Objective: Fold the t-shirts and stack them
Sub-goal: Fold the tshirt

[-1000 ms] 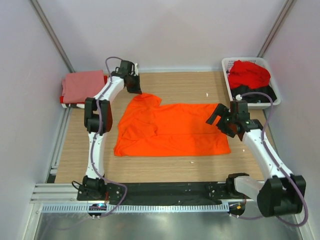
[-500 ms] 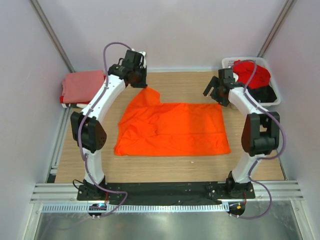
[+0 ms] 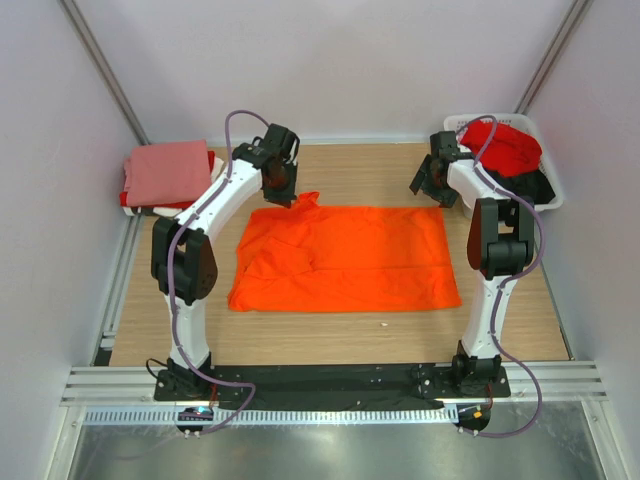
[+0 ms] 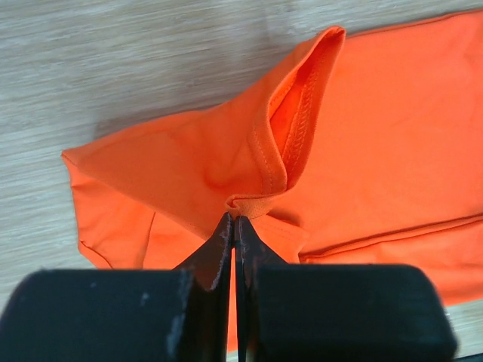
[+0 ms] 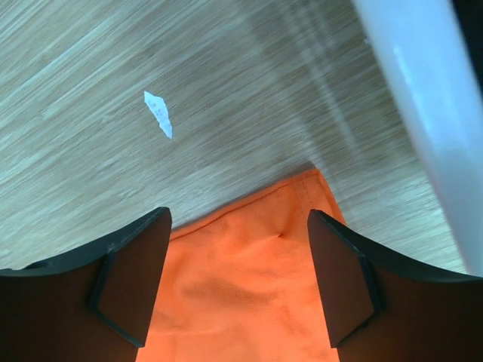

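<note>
The bright orange t-shirt (image 3: 345,258) lies spread across the middle of the table. My left gripper (image 3: 287,196) is shut on its far left sleeve edge (image 4: 260,181), pinching the hem at the fingertips. My right gripper (image 3: 428,190) is open and empty, its fingers (image 5: 128,275) straddling the shirt's far right corner (image 5: 302,188) just above the cloth. A salmon-pink shirt (image 3: 165,172) lies folded at the far left on top of a red one. Red (image 3: 497,148) and black (image 3: 530,187) shirts fill the basket.
The white slatted basket (image 3: 455,128) stands at the far right corner, close beside my right gripper; its white wall shows in the right wrist view (image 5: 423,113). A small white scrap (image 5: 158,113) lies on the wood beyond the shirt's corner.
My left gripper has risen with the sleeve, lifting it higher above the table. My right arm swung farther away and down to the shirt's far right corner.
</note>
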You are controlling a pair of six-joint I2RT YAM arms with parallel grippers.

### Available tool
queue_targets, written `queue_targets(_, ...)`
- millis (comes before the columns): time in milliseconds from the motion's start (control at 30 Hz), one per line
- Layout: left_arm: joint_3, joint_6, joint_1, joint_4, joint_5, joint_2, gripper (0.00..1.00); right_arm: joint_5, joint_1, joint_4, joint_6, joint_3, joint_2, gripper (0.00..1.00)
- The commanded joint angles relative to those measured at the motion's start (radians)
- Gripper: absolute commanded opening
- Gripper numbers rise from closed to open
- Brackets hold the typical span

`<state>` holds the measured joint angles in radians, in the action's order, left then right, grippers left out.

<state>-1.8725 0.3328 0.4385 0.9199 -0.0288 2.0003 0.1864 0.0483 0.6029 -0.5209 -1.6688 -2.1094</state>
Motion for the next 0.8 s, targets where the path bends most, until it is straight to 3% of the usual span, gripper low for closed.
queue_targets(0,0.015,-0.006,-0.003,-0.026,-0.025,-0.089,0.00,0.077,-0.036,0.029,0.018,-0.040,-0.029,0.77)
queue_targets(267,0.026,-0.031,-0.004,-0.016,-0.098,-0.138,0.00,0.065,-0.036,0.009,0.022,0.006,-0.057,0.70)
queue_targets(767,0.036,-0.040,-0.064,-0.003,-0.151,-0.163,0.00,0.042,-0.034,-0.006,0.013,-0.003,-0.113,0.68)
